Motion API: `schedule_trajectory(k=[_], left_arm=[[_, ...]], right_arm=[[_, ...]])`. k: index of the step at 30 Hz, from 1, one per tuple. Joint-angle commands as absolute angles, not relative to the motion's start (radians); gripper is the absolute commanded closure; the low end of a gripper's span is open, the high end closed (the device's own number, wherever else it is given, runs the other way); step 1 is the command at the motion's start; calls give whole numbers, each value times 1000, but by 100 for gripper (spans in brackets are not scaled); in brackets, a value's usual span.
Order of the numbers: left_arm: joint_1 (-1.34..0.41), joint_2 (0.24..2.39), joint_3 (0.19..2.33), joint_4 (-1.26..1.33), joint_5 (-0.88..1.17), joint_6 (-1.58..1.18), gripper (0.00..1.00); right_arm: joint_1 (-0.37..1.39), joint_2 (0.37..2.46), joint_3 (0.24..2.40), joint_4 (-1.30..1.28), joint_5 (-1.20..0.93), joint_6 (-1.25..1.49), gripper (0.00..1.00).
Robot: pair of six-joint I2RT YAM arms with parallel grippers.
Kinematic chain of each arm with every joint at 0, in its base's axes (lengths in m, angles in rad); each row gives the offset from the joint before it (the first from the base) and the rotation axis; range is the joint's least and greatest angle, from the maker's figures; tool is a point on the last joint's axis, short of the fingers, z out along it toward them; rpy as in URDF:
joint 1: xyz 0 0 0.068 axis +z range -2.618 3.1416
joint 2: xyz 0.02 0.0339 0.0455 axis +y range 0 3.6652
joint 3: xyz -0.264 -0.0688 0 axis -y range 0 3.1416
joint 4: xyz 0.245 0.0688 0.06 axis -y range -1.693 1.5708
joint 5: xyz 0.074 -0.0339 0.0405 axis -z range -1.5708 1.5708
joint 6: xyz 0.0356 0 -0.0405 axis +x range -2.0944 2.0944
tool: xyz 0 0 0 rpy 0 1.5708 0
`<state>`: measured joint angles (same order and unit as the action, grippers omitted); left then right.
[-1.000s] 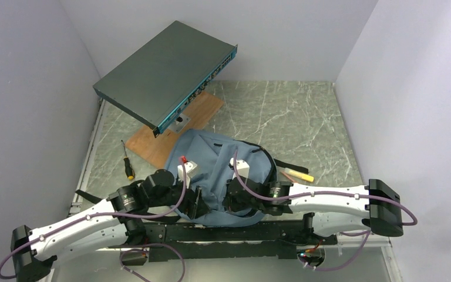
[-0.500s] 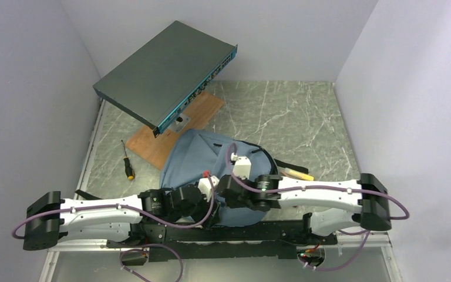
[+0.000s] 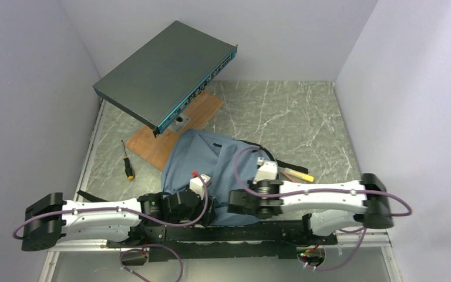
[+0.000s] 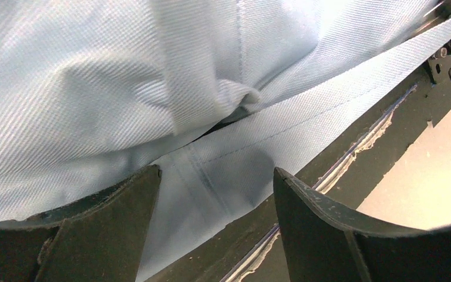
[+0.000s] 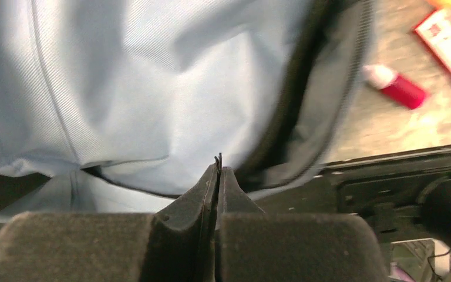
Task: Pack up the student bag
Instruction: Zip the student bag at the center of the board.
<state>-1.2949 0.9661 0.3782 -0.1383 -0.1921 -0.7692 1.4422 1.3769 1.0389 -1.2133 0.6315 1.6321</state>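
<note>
Your student bag (image 3: 195,154) lies at lower centre. Left gripper (image 4: 214,182) gapes over its fabric; right gripper (image 5: 217,171) is pinched together, seemingly empty. Screwdriver (image 3: 127,161) and yellow marker (image 3: 299,174) lie outside, so packing looks barely begun.

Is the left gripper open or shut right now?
Open. In the left wrist view the left gripper has its fingers well apart, with blue-grey student bag fabric visible in the gap between them.

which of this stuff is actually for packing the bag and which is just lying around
For the job: blue-grey backpack; probably to pack, yellow marker, red bottle.
Just lying about: dark grey metal box, wooden board, screwdriver.
</note>
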Motion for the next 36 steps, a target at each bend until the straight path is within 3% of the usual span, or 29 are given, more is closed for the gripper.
schedule_trajectory(k=[1, 5, 12, 15, 22, 32, 36], left_arm=[[-1293, 884, 312, -197, -254, -800, 23], [-1293, 795, 294, -218, -271, -781, 22], [-1293, 677, 376, -196, -214, -614, 9], [-1293, 683, 473, -136, -136, -488, 8], [-1293, 960, 718, -50, -49, -343, 14], [-1293, 1275, 777, 122, -33, -348, 30], [-1293, 1316, 776, 124, -54, -363, 49]], right_arm=[[1424, 1144, 942, -1379, 776, 1675, 100], [1395, 987, 922, -1385, 850, 1630, 100], [1342, 876, 876, -966, 776, 1231, 100], [1341, 831, 859, -864, 733, 1128, 100], [1298, 803, 872, -836, 674, 1051, 100], [1295, 842, 883, -947, 688, 1176, 100], [1294, 886, 905, -1040, 719, 1241, 100]])
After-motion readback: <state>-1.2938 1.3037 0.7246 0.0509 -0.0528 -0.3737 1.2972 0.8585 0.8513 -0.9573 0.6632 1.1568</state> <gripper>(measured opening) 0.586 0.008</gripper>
